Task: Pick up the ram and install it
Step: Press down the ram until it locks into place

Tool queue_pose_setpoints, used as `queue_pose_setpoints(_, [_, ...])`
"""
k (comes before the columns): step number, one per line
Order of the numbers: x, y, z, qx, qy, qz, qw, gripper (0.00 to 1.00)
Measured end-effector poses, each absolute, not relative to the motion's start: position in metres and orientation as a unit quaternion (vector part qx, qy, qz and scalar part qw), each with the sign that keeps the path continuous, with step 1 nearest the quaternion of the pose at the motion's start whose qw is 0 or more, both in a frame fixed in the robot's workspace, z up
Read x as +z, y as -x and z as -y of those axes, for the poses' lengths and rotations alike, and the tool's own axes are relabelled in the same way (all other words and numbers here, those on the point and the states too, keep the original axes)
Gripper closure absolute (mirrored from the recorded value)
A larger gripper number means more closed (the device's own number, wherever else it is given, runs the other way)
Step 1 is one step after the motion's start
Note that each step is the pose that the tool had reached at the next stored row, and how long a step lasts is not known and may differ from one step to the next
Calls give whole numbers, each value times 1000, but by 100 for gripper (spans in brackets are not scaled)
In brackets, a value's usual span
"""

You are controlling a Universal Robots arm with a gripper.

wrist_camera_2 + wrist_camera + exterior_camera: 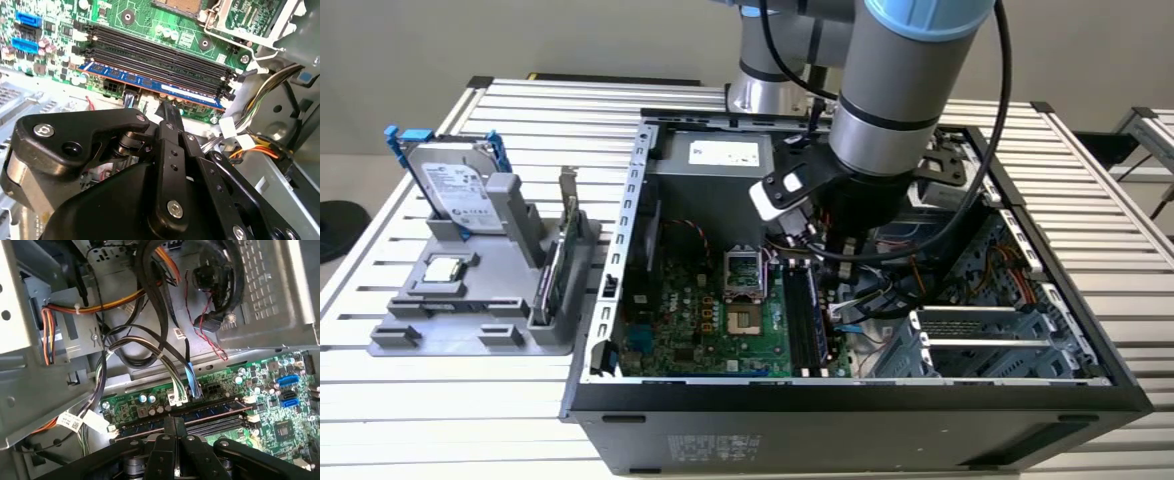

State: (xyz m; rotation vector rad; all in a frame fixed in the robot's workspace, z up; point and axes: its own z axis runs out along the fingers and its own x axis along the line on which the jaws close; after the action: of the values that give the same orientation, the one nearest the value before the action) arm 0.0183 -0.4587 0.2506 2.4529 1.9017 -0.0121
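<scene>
The gripper (167, 107) looks like matt black metal, its links smooth, with bright steel screw heads; the ram (150, 84) is a glossy blue board bearing a shiny white label, standing in dull black plastic slots (155, 52); the motherboard (707, 315) is lacquered green; the case (854, 425) is black outside, bare grey sheet metal inside; at nine o'clock of the case, a grey matt plastic tray (454, 330) carries a brushed silver drive (454, 190) on blue plastic rails.

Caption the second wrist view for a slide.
Gripper poised over the blue ram sitting in the outermost of the black motherboard slots.
</scene>
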Motion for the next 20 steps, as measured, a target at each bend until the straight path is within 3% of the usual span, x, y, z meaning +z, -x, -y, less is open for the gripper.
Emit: queue_pose_setpoints(20, [247,-17,458,0,-729,-684,15,100])
